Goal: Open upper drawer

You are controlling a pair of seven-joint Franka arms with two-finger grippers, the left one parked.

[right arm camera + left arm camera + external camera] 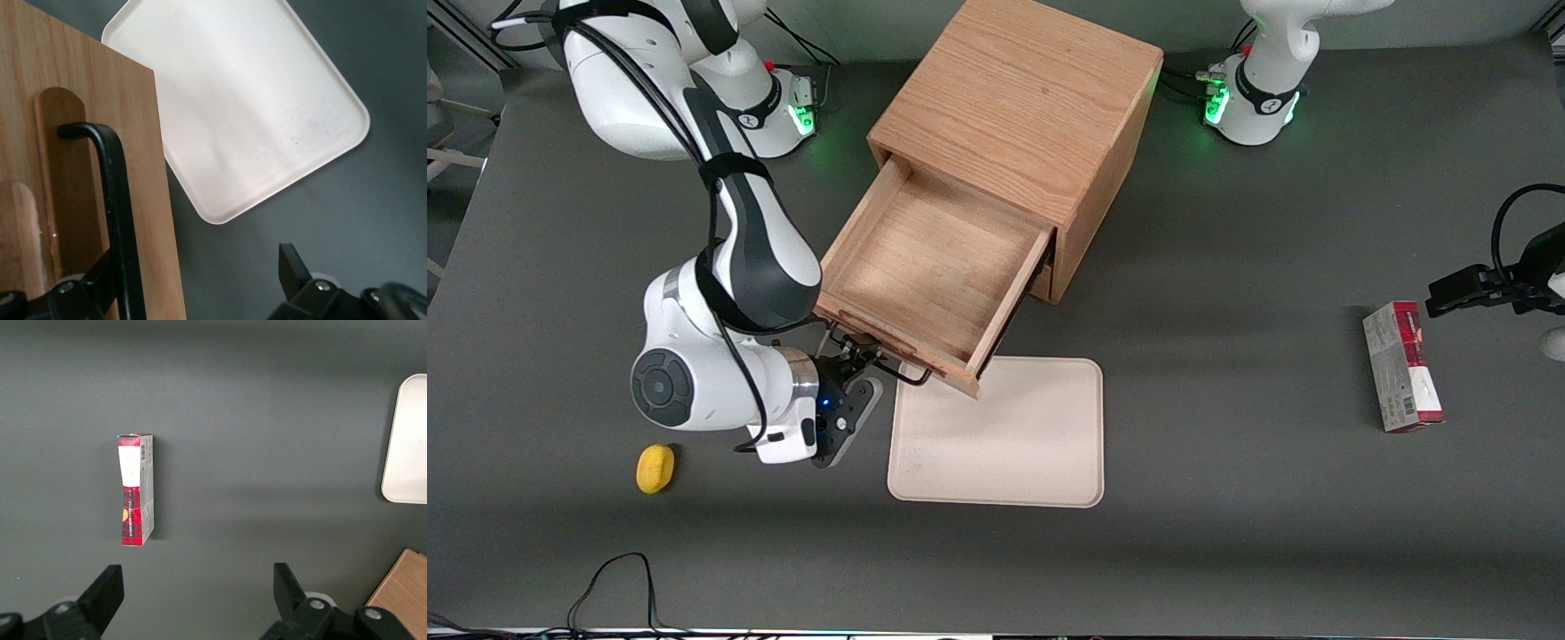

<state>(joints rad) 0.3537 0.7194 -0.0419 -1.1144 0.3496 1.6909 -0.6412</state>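
Gripper (860,363) spread around the black wire handle (113,200) of the extended upper drawer (934,267) (rigid, light-running wood); grasp mid-handle.

1. One wooden cabinet (1023,124) stands on the table.
2. One drawer (929,271) can be seen, the upper one, pulled out, with one black wire handle (117,207) on its front.
3. One cream tray (1000,436) lies flat, nearer the front camera than the cabinet.
4. One small yellow object (655,468) sits toward the working arm's end of the table.
5. One red and white carton (1402,366) lies toward the parked arm's end.
6. One gripper (860,363) is at the drawer handle, its two fingers spread apart.
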